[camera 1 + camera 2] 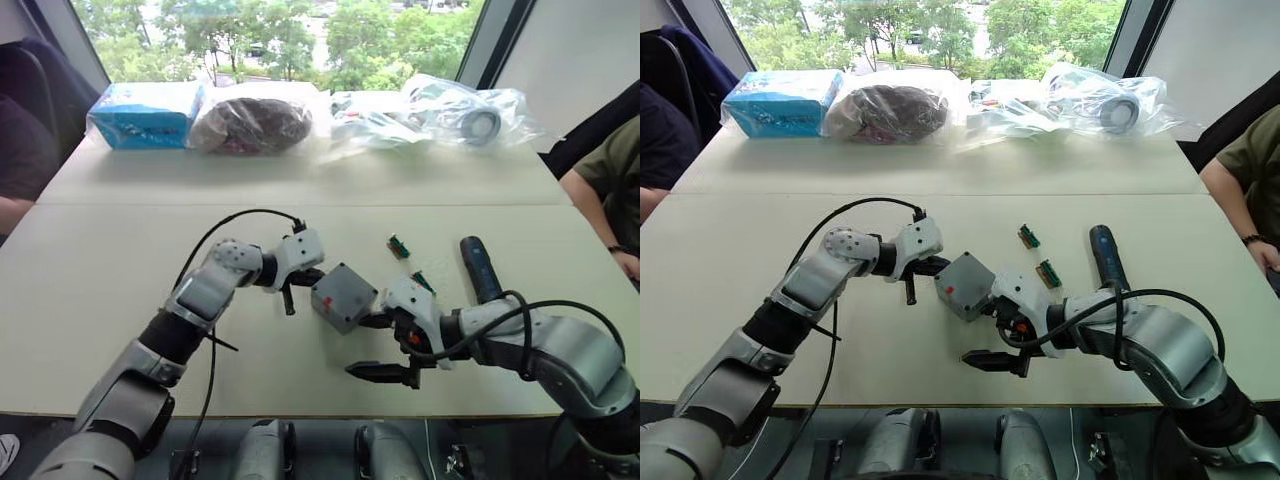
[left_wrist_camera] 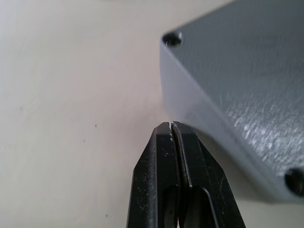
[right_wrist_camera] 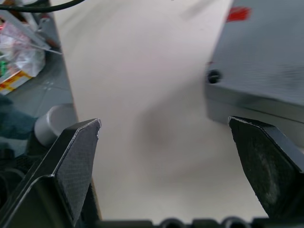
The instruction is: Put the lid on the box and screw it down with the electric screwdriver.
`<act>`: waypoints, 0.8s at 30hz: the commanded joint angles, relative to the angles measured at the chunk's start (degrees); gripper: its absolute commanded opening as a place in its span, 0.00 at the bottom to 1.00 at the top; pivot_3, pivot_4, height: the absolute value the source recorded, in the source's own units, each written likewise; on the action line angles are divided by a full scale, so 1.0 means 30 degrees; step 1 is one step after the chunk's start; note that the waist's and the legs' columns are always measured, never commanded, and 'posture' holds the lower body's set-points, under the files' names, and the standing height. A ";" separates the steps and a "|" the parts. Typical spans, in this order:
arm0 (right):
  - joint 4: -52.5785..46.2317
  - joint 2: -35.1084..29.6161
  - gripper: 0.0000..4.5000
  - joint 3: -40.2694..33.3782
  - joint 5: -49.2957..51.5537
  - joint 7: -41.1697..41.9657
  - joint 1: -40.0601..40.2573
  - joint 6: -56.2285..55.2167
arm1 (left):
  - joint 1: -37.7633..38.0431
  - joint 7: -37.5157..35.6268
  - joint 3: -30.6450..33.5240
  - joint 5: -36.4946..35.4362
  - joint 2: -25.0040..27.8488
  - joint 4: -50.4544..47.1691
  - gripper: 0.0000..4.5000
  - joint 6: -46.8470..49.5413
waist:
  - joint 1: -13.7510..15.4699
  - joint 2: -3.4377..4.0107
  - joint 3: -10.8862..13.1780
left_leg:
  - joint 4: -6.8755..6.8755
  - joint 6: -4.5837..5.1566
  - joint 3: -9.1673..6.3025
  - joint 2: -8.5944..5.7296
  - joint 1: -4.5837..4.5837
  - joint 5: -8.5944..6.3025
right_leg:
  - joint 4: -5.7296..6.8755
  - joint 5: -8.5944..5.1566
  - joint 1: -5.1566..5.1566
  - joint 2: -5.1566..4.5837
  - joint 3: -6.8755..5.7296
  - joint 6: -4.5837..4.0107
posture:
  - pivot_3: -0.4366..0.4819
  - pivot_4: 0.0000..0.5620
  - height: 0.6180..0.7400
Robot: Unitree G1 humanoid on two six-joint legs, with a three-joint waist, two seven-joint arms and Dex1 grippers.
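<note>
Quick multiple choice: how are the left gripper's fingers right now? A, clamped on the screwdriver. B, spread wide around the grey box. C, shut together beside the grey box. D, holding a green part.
C: the left wrist view shows the left gripper with its two black fingers pressed tip to tip with nothing between them, next to the edge of the box.

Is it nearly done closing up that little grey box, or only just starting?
Early to midway, it seems. The grey box sits on the table between both grippers; whether its lid is already on I cannot tell. The left gripper is shut beside one box edge, and the right gripper is open beside it. The electric screwdriver lies untouched, so screwing remains.
</note>
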 commanded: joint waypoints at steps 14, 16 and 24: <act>0.4972 -0.1408 0.99 0.3493 -0.6184 0.2038 -0.1684 -0.6593 | 0.2951 -0.2235 0.0399 -0.1414 0.2158 -0.5691 0.00 0.2145 | 0.0044 -0.0001 0.0000 | 0.0018 0.0000 0.0003 -0.0002 0.0000 0.0000 | 0.0009 -0.0003 0.0003 0.0001 0.0003 -0.0001 | 0.48 0.27 1.00; 0.5123 -0.0927 0.99 0.3992 -0.6396 0.2500 -0.1878 -0.6942 | 0.2740 -0.1735 0.0192 -0.1107 0.1597 -0.5354 0.00 0.2074 | 0.0035 -0.0001 0.0000 | 0.0050 0.0003 0.0004 -0.0002 -0.0003 -0.0002 | 0.0016 -0.0003 0.0010 0.0002 0.0003 0.0000 | 0.48 0.27 1.00; 0.2863 -0.0154 0.99 0.3793 -0.5137 0.3142 -0.1250 -0.5230 | 0.2046 -0.0750 0.0304 -0.0718 0.0554 -0.4308 0.00 0.1744 | 0.0056 -0.0001 0.0000 | 0.0199 0.0090 -0.0010 0.0014 -0.0056 -0.0054 | 0.0044 -0.0003 0.0018 0.0009 -0.0005 0.0003 | 0.48 0.27 1.00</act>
